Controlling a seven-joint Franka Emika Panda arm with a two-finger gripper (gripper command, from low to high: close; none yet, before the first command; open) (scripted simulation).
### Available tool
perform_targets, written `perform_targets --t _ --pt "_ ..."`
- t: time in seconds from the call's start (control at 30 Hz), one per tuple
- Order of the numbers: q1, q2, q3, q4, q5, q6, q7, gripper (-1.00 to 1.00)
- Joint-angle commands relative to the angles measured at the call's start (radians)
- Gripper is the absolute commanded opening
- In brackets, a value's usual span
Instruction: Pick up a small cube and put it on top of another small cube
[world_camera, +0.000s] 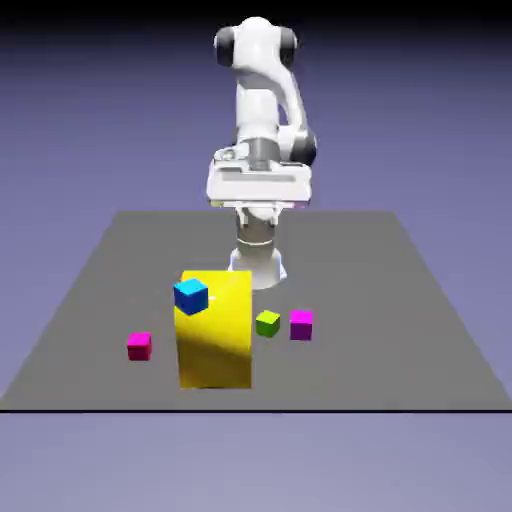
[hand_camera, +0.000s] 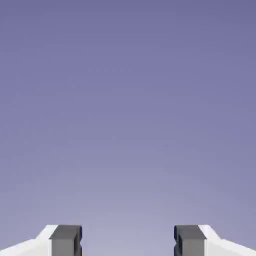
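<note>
Raised high at upper centre of the exterior frame, wrist level, fingers (hand_camera: 65, 240) spread wide on nothing, facing bare backdrop. Hot-pink cube (world_camera: 139, 346) low left on the grey surface (world_camera: 420, 300); blue cube (world_camera: 191, 295) atop the yellow block (world_camera: 215, 340), mid-frame

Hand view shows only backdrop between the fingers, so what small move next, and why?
Probably tilt the open gripper down toward the table. It holds nothing, and no cube is in its view. The hot-pink cube sits untouched at the exterior view's left, and the blue cube rests on the yellow block.
</note>
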Motion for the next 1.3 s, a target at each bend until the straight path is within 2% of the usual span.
perform_targets --t 0.0,0.4,0.87,0.93,1.1,1.13,1.27 --pt "0.006 0.032 -0.036 0.02 -0.011 -0.019 0.023 0.0" --pt "0.055 0.412 -0.45 0.259 -0.123 -0.243 0.297 0.0" --pt "-0.446 0.841 -0.239 0.418 0.439 -0.565 0.546 0.0" --pt "-0.455 0.836 -0.226 0.416 0.45 -0.568 0.543 0.0" --pt "-0.501 1.006 -0.134 0.435 0.577 -0.426 0.45 0.0" --pt "-0.501 1.006 -0.134 0.435 0.577 -0.426 0.45 -1.0" --pt "-0.471 0.897 -0.193 0.423 0.495 -0.517 0.51 -1.0"
